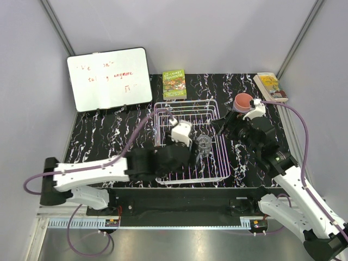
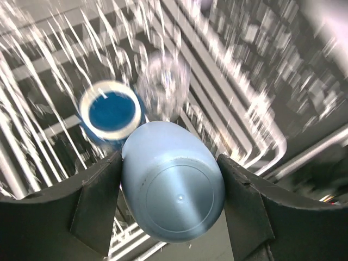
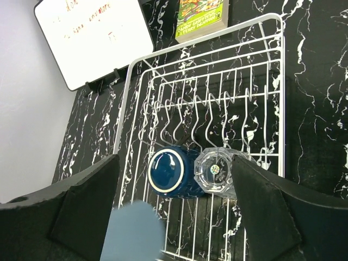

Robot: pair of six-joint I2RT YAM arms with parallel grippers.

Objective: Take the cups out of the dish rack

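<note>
Left wrist view shows what the top view hides: the left hand (image 2: pixel 169 174) pinches the light blue cup (image 2: pixel 174 198) by its sides, over the dish rack (image 1: pixel 185 103). The dark blue cup (image 3: pixel 169 170) and the clear glass (image 3: pixel 216 171) sit side by side in the rack. The right hand (image 3: pixel 175 166) is spread wide. The salmon-pink cup (image 1: pixel 243 101) sits on the bench (image 1: pixel 109 136).

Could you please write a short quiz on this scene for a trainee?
1. True or false: the left gripper holds the light blue cup.
2. What is in the rack? A) dark blue cup and glass; B) glass only; C) nothing.
3. Fill in: the right gripper is ___.
Key: 1 true; 2 A; 3 open.
</note>
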